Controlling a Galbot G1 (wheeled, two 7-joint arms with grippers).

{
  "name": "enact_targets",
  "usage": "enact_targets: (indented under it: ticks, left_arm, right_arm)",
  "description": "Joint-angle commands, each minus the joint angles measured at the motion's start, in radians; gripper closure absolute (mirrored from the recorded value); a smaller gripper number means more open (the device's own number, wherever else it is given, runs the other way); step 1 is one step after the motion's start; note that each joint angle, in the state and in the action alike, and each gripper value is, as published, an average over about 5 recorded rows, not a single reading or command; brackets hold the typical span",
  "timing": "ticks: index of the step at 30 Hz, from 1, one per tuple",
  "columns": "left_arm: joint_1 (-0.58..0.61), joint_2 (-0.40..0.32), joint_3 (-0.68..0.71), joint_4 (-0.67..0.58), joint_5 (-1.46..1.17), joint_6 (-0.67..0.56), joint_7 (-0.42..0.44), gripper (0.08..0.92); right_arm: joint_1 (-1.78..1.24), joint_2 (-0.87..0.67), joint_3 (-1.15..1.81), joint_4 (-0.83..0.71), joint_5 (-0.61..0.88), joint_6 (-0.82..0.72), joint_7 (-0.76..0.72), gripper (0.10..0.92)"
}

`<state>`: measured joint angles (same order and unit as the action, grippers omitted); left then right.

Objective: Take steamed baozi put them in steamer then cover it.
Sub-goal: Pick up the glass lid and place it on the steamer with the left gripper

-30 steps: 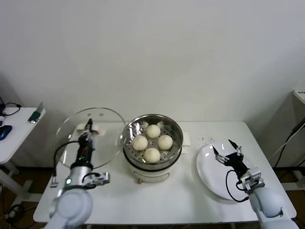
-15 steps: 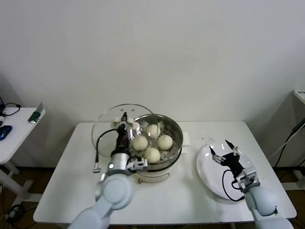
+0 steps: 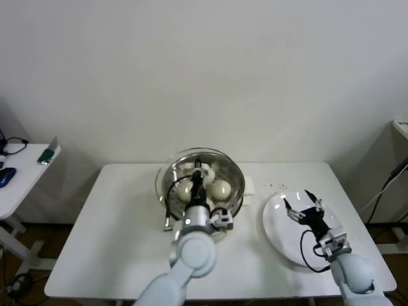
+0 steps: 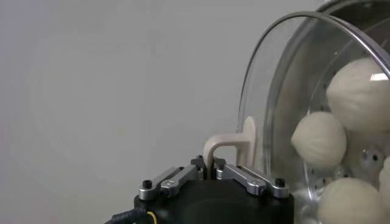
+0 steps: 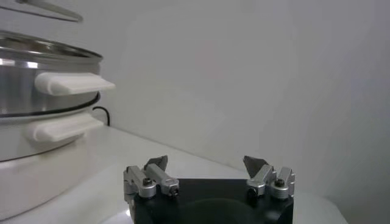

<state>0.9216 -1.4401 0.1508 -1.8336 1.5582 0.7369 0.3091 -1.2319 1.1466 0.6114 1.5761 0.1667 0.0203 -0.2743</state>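
Head view: the left gripper (image 3: 198, 182), clamped on the cover (image 3: 172, 167) handle, holds it over the steamer (image 3: 237, 191). The right gripper (image 3: 305, 208), fingers apart, hovers over a white plate (image 3: 280, 239).

Left wrist view: the steamed baozi (image 4: 319, 139) show through the glass, apparently untouched.

Lowering level and centred should seat the rim.

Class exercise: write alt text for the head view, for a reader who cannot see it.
The left gripper holds the glass cover by its handle above the steamer, with baozi visible inside. The right gripper hangs open over a white plate on the white table.
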Motion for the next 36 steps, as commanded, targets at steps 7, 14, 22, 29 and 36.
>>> enact_targets:
  ticks: [7,14,22,29,36]
  left_arm:
    - [-0.055,-0.066,0.035,0.115,0.003,0.048,-0.005,0.85]
    - [-0.077,-0.058,0.024,0.151,-0.012,0.048,-0.01,0.85]
    - [-0.079,-0.044,0.017,0.161,-0.027,0.048,-0.017,0.85]
    - [-0.07,-0.038,0.019,0.162,-0.033,0.048,-0.019,0.85]
    - [-0.066,-0.02,0.024,0.163,-0.047,0.048,-0.029,0.85]
  right_arm:
    - [-0.002,0.016,0.014,-0.011,-0.003,0.006,-0.005,0.203]
    - [-0.006,0.019,0.022,-0.011,-0.004,0.009,-0.008,0.203]
    - [-0.006,0.021,0.03,-0.016,-0.003,0.013,-0.012,0.203]
    - [-0.004,0.023,0.034,-0.017,-0.003,0.016,-0.016,0.203]
    - [0.001,0.023,0.034,-0.024,-0.005,0.019,-0.018,0.203]
